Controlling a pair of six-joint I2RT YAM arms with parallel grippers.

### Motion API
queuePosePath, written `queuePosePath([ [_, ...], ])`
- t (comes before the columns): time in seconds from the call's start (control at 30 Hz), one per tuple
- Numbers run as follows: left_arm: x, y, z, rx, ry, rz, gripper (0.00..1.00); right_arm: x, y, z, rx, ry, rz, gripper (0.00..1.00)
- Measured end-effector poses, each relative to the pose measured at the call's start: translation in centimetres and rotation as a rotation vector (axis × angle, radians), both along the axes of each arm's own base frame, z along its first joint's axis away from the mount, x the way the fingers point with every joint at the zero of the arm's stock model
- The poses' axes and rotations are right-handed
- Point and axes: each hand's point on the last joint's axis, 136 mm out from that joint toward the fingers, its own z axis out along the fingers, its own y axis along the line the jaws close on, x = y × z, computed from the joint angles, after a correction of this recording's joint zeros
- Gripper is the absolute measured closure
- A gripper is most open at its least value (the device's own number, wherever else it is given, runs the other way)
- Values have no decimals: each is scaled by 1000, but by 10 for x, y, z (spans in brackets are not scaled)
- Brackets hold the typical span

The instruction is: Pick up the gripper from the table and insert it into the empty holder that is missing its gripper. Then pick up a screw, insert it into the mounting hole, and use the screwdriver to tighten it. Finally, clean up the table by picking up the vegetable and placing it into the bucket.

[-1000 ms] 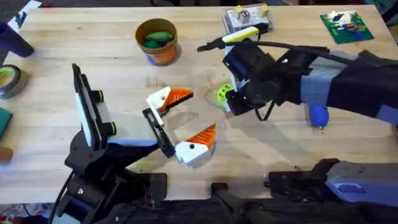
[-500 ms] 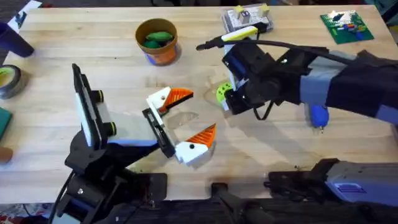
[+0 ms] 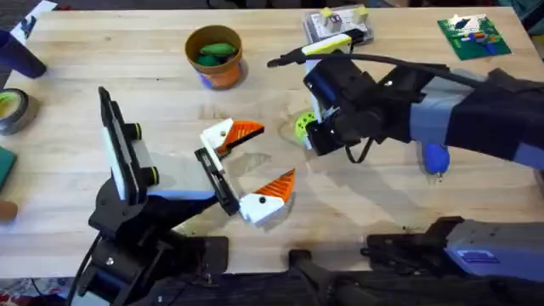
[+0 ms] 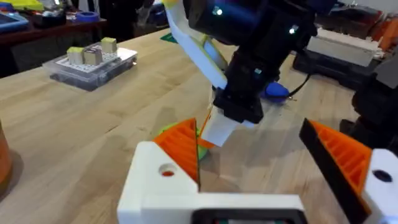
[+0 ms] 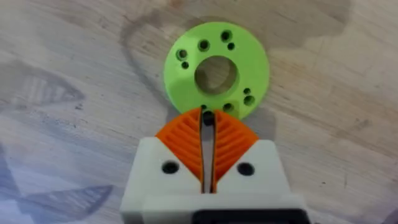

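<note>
Lime-green ring lay flat on the surface; the right tool, pressed together at its rim, had barely moved, grasp unsecured.

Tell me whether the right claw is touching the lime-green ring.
Cannot tell. In the right wrist view the right claw, shut, has its tips at the rim of the lime-green ring, but neither contact nor a gap shows plainly.

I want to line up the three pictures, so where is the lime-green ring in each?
Overhead: the ring lies mid-table, half hidden by the right gripper.
Left wrist: a green sliver behind the left fingers' orange pad.
Right wrist: upper centre, touching shut fingertips.
Shared landmark: the right gripper.
</note>
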Motion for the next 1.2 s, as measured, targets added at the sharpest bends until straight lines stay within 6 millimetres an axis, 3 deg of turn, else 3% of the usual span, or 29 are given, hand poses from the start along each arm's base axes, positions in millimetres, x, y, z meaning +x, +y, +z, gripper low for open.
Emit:
queuePosePath([
  [0.13, 0, 0, 0, 0, 0, 0, 8, 0, 0, 0, 1, -1, 2, 991],
  [0.43, 0, 0, 0, 0, 0, 0, 8, 0, 0, 0, -2, 0, 7, 994],
  [0.6, 0, 0, 0, 0, 0, 0, 8, -12, -10, 3, -51, 58, 14, 994],
  [0.7, 0, 0, 0, 0, 0, 0, 8, -16, -12, 22, -76, 91, 19, 994],
  [1.0, 0, 0, 0, 0, 0, 0, 8, -9, -5, 107, -50, 68, 27, 995],
  [1.2, 0, 0, 0, 0, 0, 0, 8, -4, 5, 128, 6, 41, 38, 994],
])
